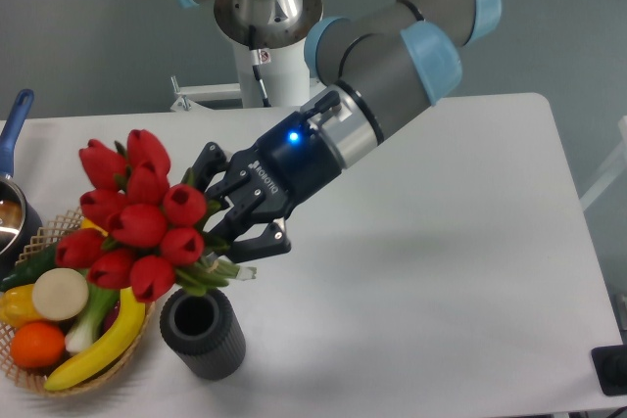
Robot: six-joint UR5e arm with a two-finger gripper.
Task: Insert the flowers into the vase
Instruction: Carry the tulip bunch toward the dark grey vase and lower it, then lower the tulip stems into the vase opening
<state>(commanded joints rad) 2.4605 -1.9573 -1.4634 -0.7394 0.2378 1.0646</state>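
Observation:
The flowers (132, 212), a tight bunch of red tulip buds with short green stems, are held tilted, heads to the upper left and stems (211, 274) pointing down right. My gripper (217, 242) is shut on the stems, coming in from the right. The vase (203, 334), a dark grey ribbed cup, stands upright on the white table below the stem ends, its opening empty. The stem tips hang well above the vase's rim.
A wicker basket (24, 377) with a banana, an orange, a lemon and other vegetables sits at the front left, touching distance from the vase. A blue-handled pot (14, 134) is at the left edge. The arm's base stands at the back centre.

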